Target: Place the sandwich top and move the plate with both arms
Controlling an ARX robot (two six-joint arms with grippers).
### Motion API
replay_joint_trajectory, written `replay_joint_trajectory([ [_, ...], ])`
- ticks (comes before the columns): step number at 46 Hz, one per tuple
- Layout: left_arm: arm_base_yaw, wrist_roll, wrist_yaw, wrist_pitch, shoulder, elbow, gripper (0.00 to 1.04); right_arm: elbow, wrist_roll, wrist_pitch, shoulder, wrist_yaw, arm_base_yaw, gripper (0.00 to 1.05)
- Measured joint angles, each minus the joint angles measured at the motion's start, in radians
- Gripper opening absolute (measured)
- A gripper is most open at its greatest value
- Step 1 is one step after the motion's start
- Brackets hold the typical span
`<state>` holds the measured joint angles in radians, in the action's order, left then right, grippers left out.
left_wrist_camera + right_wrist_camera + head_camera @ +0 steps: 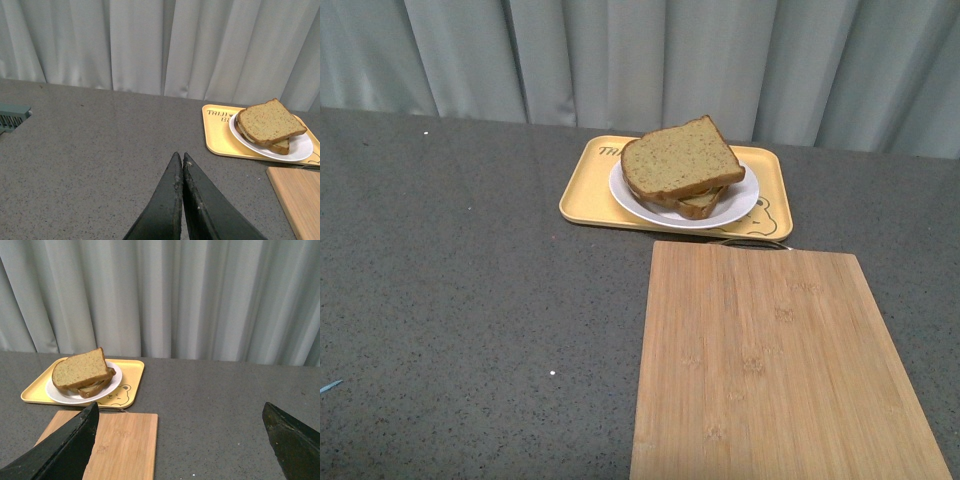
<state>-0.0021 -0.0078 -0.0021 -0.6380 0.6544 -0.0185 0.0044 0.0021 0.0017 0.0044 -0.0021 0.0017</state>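
Note:
The sandwich top (680,157), a tan speckled slice with a darker crust, lies tilted on a lower slice on the white plate (740,203). Both wrist views show that top slice (269,122) (80,368) on the plate (302,146) (55,391). Neither arm appears in the front view. My left gripper (181,156) is shut with nothing in it, hovering over bare table well short of the plate. My right gripper (180,411) is open and holds nothing, over the table beside the board, apart from the plate.
The plate rests on a yellow bear-print tray (582,195) near the back of the grey table. A bamboo cutting board (770,370) lies in front of the tray. Grey curtains hang behind. A grey-green object (12,117) sits at the left edge of the left wrist view.

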Motion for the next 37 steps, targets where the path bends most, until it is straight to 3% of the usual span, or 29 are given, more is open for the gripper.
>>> replay_joint_trajectory([
  [37,0.000,0.000,0.002,0.401,-0.422,0.000,0.04,0.000,0.000,0.000,0.000,0.000,0.000,0.95],
])
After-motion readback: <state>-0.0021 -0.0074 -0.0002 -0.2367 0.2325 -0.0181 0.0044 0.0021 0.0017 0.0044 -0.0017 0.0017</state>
